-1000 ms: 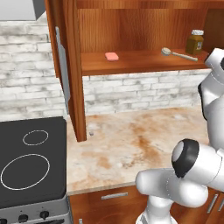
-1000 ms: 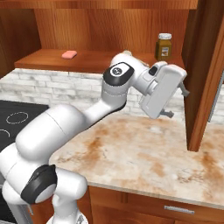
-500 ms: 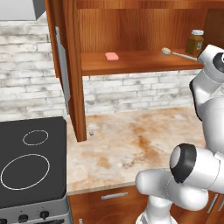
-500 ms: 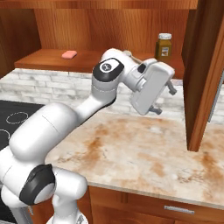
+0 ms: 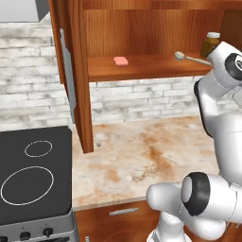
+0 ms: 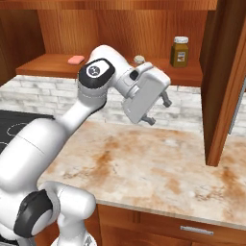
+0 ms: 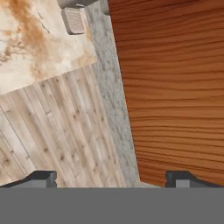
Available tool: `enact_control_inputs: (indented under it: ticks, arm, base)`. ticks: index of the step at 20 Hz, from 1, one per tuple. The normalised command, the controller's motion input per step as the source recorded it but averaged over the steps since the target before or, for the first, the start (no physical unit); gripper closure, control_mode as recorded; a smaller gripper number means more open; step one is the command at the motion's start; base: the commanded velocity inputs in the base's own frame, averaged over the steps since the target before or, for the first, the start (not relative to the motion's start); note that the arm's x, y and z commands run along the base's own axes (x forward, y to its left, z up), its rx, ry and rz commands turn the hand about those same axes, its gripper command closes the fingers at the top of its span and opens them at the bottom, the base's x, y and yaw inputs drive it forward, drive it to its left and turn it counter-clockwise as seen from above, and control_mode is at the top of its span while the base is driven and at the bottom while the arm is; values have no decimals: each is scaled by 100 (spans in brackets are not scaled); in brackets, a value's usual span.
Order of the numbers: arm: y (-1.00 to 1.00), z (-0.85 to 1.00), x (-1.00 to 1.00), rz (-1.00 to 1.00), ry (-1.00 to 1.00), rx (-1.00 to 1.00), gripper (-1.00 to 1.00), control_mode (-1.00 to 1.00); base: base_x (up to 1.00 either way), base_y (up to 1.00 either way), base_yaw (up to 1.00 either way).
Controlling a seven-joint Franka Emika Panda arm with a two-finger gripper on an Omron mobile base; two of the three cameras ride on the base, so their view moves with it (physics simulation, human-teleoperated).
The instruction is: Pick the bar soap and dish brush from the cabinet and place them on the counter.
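Since the earlier frames, the arm has swung left across the right base view, carrying the gripper (image 6: 157, 111) away from the right-hand cabinet door and toward the middle of the counter (image 6: 158, 163). Gripper status: fingers spread wide apart, nothing between them. It hangs above the counter, below the front edge of the cabinet shelf, tilted down and to the right. In the hand view, the finger tips show at the lower left and lower right, with a brown wood panel, a grey strip and a pale plank floor ahead of them.

Bar soap (image 5: 121, 61): lies flat on the shelf of the cabinet (image 5: 142, 71), toward its left end, well apart from the gripper. In the right base view it sits left of the arm's upper joint.

Dish brush (image 5: 188, 57): lies on the same shelf, further right, its round head toward the soap.

Amber jar (image 6: 180, 51): stands upright on the shelf, near the right-hand door.

Black stovetop (image 5: 33, 175): adjoins the counter on the left.
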Motion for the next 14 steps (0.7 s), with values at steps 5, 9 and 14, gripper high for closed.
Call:
enact_control_inputs:
  ticks: [5,9,14]
  arm:
    - [29,0,-2,11,-1,11,-100,-100]
    - [9,-15,-1,20,1,9,-100,-100]
    - [3,-23,10,21,1,7,-100,-100]
  base:
    - [0,0,0]
    - [0,0,0]
    - [0,0,0]
